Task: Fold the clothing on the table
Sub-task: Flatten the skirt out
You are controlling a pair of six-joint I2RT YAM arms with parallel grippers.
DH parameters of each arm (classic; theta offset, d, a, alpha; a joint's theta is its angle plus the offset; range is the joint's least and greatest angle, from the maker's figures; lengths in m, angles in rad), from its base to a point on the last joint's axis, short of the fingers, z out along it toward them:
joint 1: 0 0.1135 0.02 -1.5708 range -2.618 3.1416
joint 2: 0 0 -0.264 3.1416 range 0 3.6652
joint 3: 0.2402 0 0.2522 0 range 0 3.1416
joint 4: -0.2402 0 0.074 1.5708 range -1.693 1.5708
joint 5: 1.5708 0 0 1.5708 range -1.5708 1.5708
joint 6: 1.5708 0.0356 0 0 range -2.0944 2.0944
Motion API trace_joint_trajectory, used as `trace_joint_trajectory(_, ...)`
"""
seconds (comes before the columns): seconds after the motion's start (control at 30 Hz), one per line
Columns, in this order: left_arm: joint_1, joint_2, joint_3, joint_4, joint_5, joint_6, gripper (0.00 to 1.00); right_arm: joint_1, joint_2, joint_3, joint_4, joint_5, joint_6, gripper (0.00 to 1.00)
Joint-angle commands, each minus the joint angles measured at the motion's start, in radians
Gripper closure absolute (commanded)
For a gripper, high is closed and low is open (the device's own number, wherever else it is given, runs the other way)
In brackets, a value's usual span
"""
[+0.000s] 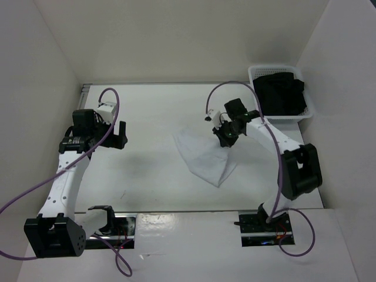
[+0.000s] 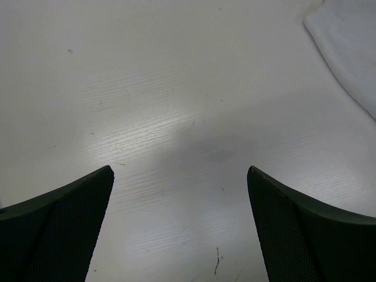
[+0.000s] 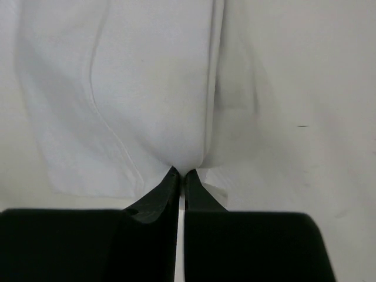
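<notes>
Clothing [image 1: 202, 158] lies as a flattened wedge just toward 3 o'clock from the middle of the table [image 1: 147, 117]. At its 1 o'clock edge the right gripper [image 3: 179, 173] is pinched tight on a fold. The left gripper [image 2: 179, 176] gapes empty at 9 o'clock. Thin and limp, the fabric will probably drape and drag, so hems and corners look like the best holds.

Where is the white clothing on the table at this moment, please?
In the top view the clothing lies right of centre on the table, its far right edge pinched in the right pincer.
</notes>
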Motion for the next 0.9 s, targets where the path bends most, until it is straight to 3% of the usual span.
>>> trace_joint_trajectory(0.0, -0.004, 0.002, 0.040, 0.007, 0.022, 0.021, 0.00, 0.103, -0.187, 0.140, -0.070, -0.020, 0.046, 1.00)
trace_joint_trajectory(0.17, -0.004, 0.002, 0.040, 0.007, 0.022, 0.021, 0.00, 0.405, -0.234, 0.140, -0.082, -0.022, 0.095, 1.00)
trace_joint_trajectory(0.23, -0.004, 0.002, 0.040, 0.007, 0.022, 0.021, 0.00, 0.504, -0.223, 0.129, -0.099, -0.075, 0.078, 0.95)
trace_joint_trajectory(0.37, -0.004, 0.002, 0.040, 0.007, 0.013, 0.021, 0.00, 0.571, -0.064, 0.129, -0.168, -0.269, 0.003, 0.78)
trace_joint_trajectory(0.47, -0.004, 0.011, 0.040, 0.007, 0.013, 0.021, 0.00, 0.665, 0.022, 0.160, -0.202, -0.269, -0.009, 0.49)
trace_joint_trajectory(0.57, -0.004, 0.011, 0.040, 0.007, 0.013, 0.021, 0.00, 0.647, 0.058, 0.181, -0.173, -0.225, 0.004, 0.37)
trace_joint_trajectory(0.6, -0.004, 0.011, 0.040, 0.007, 0.013, 0.021, 0.00, 0.638, 0.035, 0.181, -0.159, -0.196, 0.004, 0.27)
trace_joint_trajectory(0.7, -0.004, 0.011, 0.040, 0.007, 0.013, 0.021, 0.00, 0.572, -0.072, 0.135, -0.084, -0.124, 0.043, 0.16)
trace_joint_trajectory(0.87, -0.004, 0.011, 0.040, 0.007, 0.013, 0.021, 0.00, 0.405, -0.220, 0.077, -0.044, -0.090, 0.052, 0.10)
